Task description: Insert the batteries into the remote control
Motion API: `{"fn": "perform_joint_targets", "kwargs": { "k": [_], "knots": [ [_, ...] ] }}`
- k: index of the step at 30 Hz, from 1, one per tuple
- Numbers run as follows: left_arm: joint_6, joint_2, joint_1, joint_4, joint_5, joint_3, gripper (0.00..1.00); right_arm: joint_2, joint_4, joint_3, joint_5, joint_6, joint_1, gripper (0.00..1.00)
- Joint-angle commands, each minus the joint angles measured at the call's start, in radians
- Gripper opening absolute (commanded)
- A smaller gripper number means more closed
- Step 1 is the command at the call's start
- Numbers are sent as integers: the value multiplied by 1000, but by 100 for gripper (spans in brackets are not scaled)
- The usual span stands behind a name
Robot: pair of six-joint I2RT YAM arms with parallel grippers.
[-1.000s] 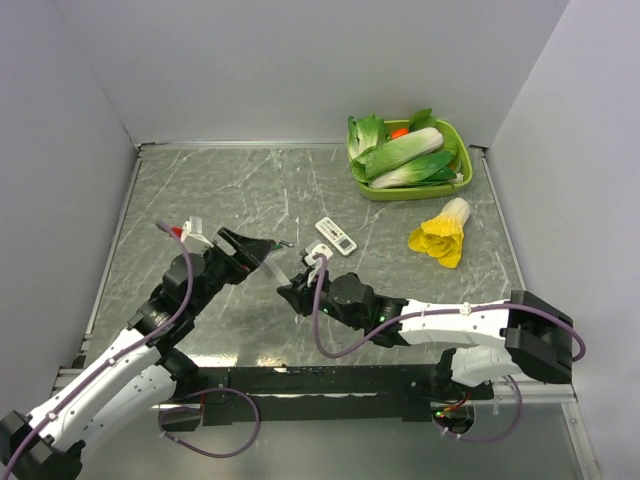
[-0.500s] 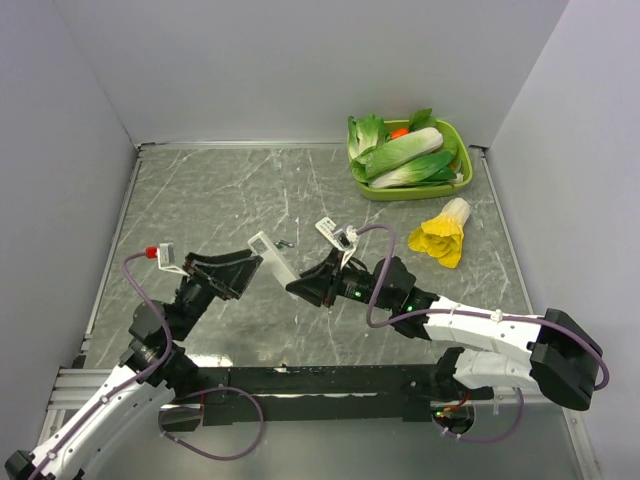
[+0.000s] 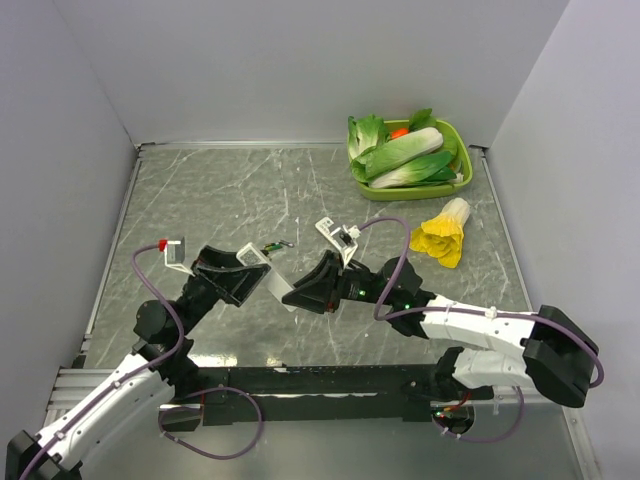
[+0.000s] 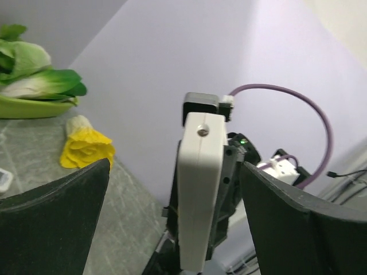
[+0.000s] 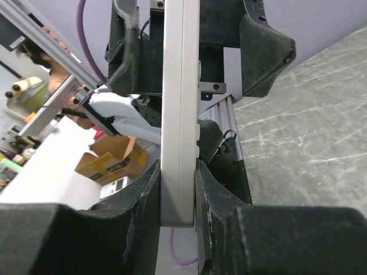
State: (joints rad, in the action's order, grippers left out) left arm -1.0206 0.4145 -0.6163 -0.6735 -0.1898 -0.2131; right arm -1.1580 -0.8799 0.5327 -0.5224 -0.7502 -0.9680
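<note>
The slim white remote control (image 3: 272, 280) hangs in the air between my two arms. My right gripper (image 3: 300, 297) is shut on its near end; in the right wrist view the remote (image 5: 179, 114) stands edge-on, clamped between the fingers (image 5: 143, 229). My left gripper (image 3: 250, 278) is open, its jaws wide on either side of the remote (image 4: 198, 189) without touching it. The two small green batteries (image 3: 277, 245) lie on the table just behind the remote.
A green tray (image 3: 458, 185) of leafy vegetables stands at the back right. A yellow-leaved vegetable (image 3: 440, 235) lies in front of it. The wider white remote (image 3: 332, 230) lies mid-table, partly behind my right wrist. Grey walls close three sides.
The remote has come higher, held by the right gripper. The left gripper has risen, its open jaws now on either side of the remote.
</note>
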Motion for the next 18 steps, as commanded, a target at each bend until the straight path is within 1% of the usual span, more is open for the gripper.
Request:
{"fn": "perform_joint_targets", "kwargs": {
  "k": [1, 5, 8, 9, 12, 18],
  "knots": [
    [-76, 38, -2, -204, -83, 4, 98, -15, -102, -5, -39, -66, 11, 0],
    [-96, 72, -2, -228, -114, -3, 94, -43, -152, -19, -48, -107, 34, 0],
    [-111, 78, -2, -244, -117, 0, 89, -65, -185, -28, -54, -135, 41, 0],
    [-114, 78, -2, -242, -117, 0, 85, -71, -194, -31, -54, -139, 45, 0],
    [-113, 78, -2, -215, -109, -5, 81, -88, -211, -34, -53, -152, 49, 0],
    [-118, 79, -2, -178, -97, 0, 77, -117, -235, -36, -51, -159, 61, 0]
  ]
}}
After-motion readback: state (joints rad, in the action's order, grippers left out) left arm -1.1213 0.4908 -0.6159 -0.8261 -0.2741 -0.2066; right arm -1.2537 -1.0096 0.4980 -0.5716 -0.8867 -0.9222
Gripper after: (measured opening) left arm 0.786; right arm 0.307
